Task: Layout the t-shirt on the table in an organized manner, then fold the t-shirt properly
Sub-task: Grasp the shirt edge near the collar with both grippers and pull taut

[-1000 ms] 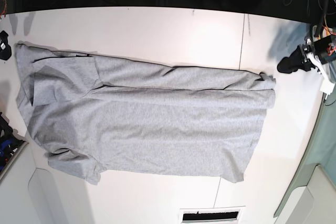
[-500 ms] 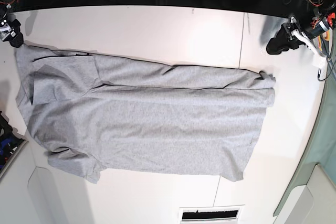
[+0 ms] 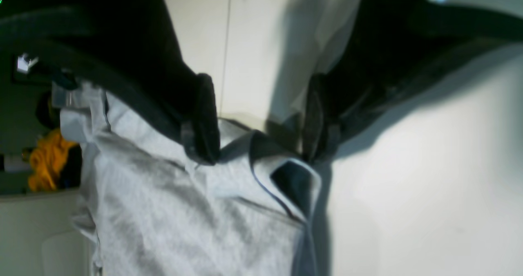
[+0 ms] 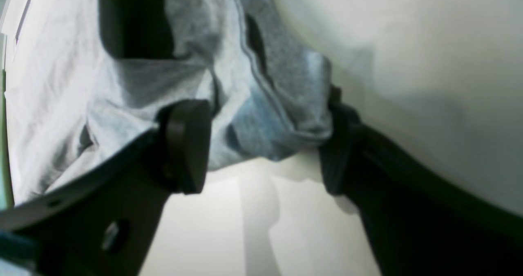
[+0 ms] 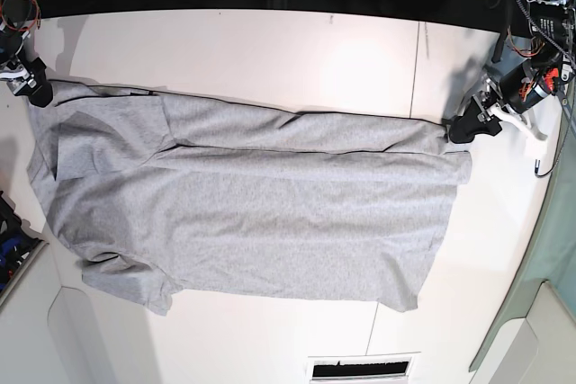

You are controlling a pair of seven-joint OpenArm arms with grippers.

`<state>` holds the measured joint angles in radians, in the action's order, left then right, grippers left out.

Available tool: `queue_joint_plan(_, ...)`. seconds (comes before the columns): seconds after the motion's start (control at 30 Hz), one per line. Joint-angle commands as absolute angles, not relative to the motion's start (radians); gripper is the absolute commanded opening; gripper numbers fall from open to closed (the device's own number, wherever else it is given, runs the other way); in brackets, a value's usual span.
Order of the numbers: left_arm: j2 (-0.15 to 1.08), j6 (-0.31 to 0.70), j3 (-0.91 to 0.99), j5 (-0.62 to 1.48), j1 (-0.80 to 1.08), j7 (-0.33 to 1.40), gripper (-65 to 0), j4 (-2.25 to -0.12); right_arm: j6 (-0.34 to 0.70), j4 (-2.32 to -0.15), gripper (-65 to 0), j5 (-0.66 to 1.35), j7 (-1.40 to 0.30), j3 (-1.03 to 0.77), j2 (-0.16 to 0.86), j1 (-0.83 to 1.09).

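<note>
The light grey t-shirt [image 5: 252, 213] lies spread lengthwise on the white table [image 5: 270, 51], plain side up, with one long edge folded over. My left gripper [image 5: 461, 129] is at its far right corner. In the left wrist view its dark fingers [image 3: 204, 120] stand apart, straddling a rumpled corner of the t-shirt [image 3: 184, 210]. My right gripper [image 5: 36, 89] is at the far left corner. The right wrist view shows a bunched corner of the t-shirt [image 4: 265, 116] between its spread pads [image 4: 188, 145]. Neither is clamped on the cloth.
A thin dark seam [image 5: 415, 69] crosses the table on the right. Green cloth [image 5: 562, 249] hangs past the right edge. A slotted vent [image 5: 360, 369] sits at the near edge. Blue items [image 5: 9, 240] lie off the left edge. Something yellow [image 3: 47, 159] shows beyond the table.
Both grippers came down onto the shirt's far corners, the left from the table's far right, the right from the far left edge. Their jaws widened. The shirt has barely shifted.
</note>
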<state>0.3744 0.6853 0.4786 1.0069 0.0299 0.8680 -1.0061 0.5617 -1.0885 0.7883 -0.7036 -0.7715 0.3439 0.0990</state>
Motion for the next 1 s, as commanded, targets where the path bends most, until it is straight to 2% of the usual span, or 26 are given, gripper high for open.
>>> queue_joint_plan(0.0,0.391,0.698,0.475,1.031,0.003,0.854,-28.8,-1.007,0.566,-1.098,-24.3,0.794,-0.704,-0.767,0.362,0.091)
queue_joint_plan(0.27,0.39,0.698,0.435,1.019,-0.076,0.856,-28.8,-0.998,0.569,-1.098,-24.2,0.792,-0.704,-0.739,0.348,0.068)
queue_joint_plan(0.47,0.384,0.684,0.359,0.863,-0.127,0.741,-28.9,-0.966,0.569,-1.098,-24.3,0.778,-0.707,-0.739,0.318,0.038)
queue_joint_plan(0.6,0.351,0.684,0.35,0.815,-0.174,0.736,-29.9,-0.935,0.569,-1.098,-24.7,0.767,-0.707,-0.739,0.309,0.02)
queue_joint_plan(0.63,0.344,0.684,0.35,0.797,-0.179,0.736,-33.9,-0.935,0.569,-1.098,-27.2,0.766,-0.707,-0.739,0.309,0.02)
queue_joint_plan(0.67,0.337,0.684,0.35,0.776,-0.184,0.736,-41.6,-0.935,0.569,-1.098,-32.5,0.766,-0.707,-0.739,0.31,0.02)
queue_joint_plan(0.73,0.335,0.685,0.35,0.741,-0.186,0.734,-61.5,-0.935,0.569,-1.098,-49.1,0.766,-0.707,-0.739,0.31,0.02)
queue_joint_plan(0.77,0.336,0.685,0.35,0.738,-0.186,0.733,-65.0,-0.935,0.569,-1.098,-58.6,0.766,-0.707,-0.739,0.31,0.02)
queue_joint_plan(0.8,0.337,0.685,0.35,0.739,-0.185,0.737,-65.0,-0.935,0.569,-1.098,-65.0,0.766,-0.709,-0.739,0.311,0.02)
queue_joint_plan(0.97,0.364,0.698,0.35,0.769,-0.175,0.82,-65.0,-0.957,0.583,-1.102,-65.0,0.767,-0.781,-0.739,0.337,0.026)
